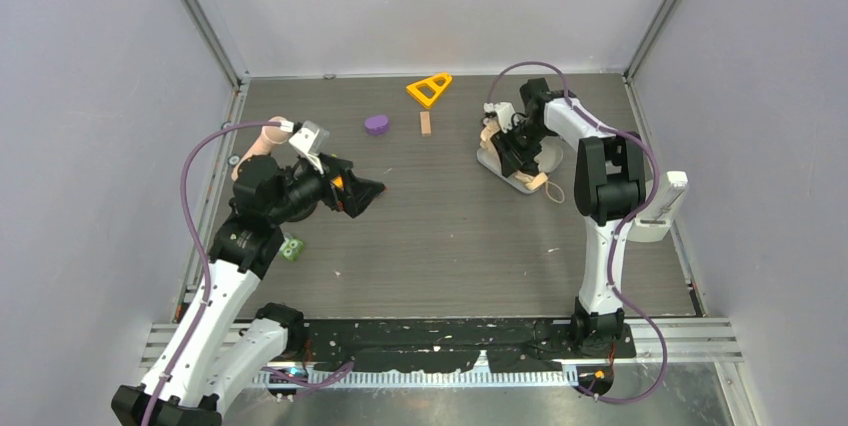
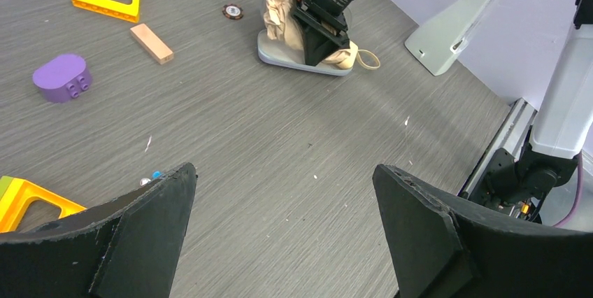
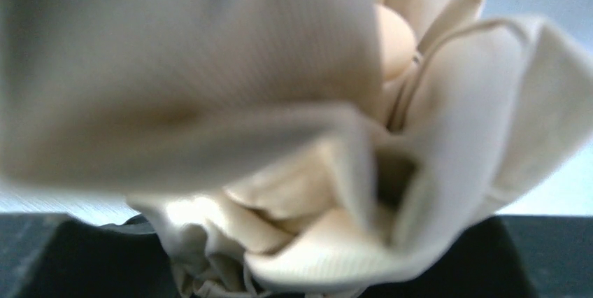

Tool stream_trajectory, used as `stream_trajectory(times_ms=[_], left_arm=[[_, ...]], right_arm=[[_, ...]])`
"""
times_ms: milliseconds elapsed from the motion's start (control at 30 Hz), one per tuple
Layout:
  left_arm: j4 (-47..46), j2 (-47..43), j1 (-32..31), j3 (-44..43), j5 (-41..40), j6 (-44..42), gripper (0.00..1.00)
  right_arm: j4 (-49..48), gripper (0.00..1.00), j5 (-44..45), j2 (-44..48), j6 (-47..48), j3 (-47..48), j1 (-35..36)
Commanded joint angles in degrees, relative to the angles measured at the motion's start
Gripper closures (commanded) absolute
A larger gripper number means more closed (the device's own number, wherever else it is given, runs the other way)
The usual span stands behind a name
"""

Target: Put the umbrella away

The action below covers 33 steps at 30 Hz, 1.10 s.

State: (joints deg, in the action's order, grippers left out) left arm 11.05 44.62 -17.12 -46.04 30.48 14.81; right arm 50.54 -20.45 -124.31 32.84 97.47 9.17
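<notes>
Well left of the umbrella (image 2: 280, 12), my left gripper (image 2: 283, 169) hangs spread wide and empty, with bare table (image 1: 450, 246) between them. My right gripper (image 1: 512, 151) clamps the bunched umbrella on a grey case (image 2: 278, 57). Left of the umbrella lie a wooden block (image 1: 425, 123) and a purple brick (image 1: 376, 124).

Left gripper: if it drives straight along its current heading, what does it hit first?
Ahead of the left gripper only bare table, then likely the umbrella in the right gripper; depth unclear.
</notes>
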Motion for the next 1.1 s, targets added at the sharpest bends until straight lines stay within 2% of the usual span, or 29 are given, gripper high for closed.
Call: stream_trajectory(times_ms=[0,200,300,567,700,800,967,1067], left_arm=[[-1.47,-1.34,0.25,0.38,-0.27,0.39,0.0],[-1.6,-1.93,0.25,0.42,-0.45,0.4,0.01],[-1.49,-2.2,0.25,0.34,-0.67,0.31,0.01],[-0.85,-3.19,0.25,0.2,-1.56,-0.33,0.01],[-0.91,-3.14,0.25,0.24,-1.54,-0.22,0.01],[-0.86,-3.07,0.25,0.25,-1.49,-0.22,0.0],[-0.85,-3.17,0.25,0.22,-1.51,-0.07,0.0],[-0.76,-3.49,0.25,0.25,-1.71,-0.14,0.0]], right_arm=[[1.45,0.94,1.96,1.6,-1.03,-1.94,1.05],[0.03,0.94,2.42,3.24,-1.79,-4.56,2.38],[0.85,0.94,2.03,3.74,-3.18,-4.8,5.8],[3.12,0.94,-0.62,4.12,-12.13,-4.81,15.56],[-0.7,0.94,-3.32,6.89,-18.93,-8.01,21.41],[-2.92,0.94,-1.7,9.48,-24.36,-8.16,24.39],[3.52,0.94,-0.05,11.99,-25.62,-2.94,24.92],[6.7,0.92,1.86,13.32,-24.27,-3.01,25.47]])
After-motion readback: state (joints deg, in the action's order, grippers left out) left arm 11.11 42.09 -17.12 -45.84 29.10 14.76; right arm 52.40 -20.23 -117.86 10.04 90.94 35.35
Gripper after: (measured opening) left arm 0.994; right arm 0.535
